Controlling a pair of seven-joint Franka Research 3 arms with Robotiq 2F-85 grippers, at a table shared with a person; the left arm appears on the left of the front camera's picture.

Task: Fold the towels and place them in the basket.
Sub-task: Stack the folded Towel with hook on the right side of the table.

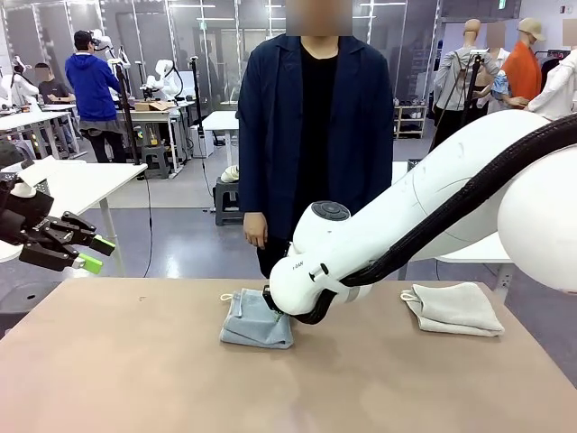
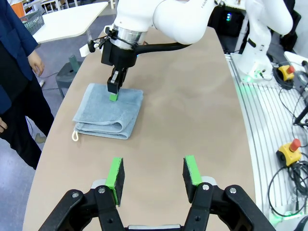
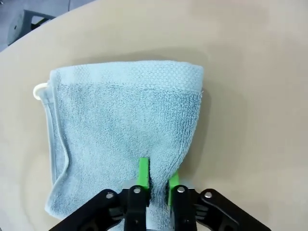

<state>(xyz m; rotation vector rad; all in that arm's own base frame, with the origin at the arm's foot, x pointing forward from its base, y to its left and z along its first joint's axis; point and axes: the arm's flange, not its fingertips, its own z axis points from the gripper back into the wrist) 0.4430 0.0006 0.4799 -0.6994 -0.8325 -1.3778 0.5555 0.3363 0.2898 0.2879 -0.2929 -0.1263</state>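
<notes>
Reaching across the middle of the tabletop [image 1: 135, 379], our right arm has its jaws set down on the folded pale blue towel [image 1: 255, 320]. From the right wrist camera we see the right gripper [image 3: 158, 180] with its two green pads drawn close together, a pinch of the blue terry cloth caught between them at the towel's near edge. The towel lies flat otherwise, folded into a thick rectangle, with a small white corner loop [image 3: 38, 90] at its far left corner in that view.

From the left wrist camera, the same towel sits toward the far side of the tabletop, its loop lying on the bare surface, and the right arm's black gripper stands upright on the cloth.

Our left gripper [image 2: 154, 175] hangs above bare tabletop, well apart from the blue towel. Its jaws stand partly open with nothing between the green pads. In the front view it hovers at the left edge of the scene, raised above the surface.

A second folded towel, cream-white towel [image 1: 453, 308], rests on the far right of the tabletop, well apart from the blue one.

A person [image 1: 311, 135] in a dark jacket stands at the far side, just behind the blue towel, arms at their sides.
</notes>
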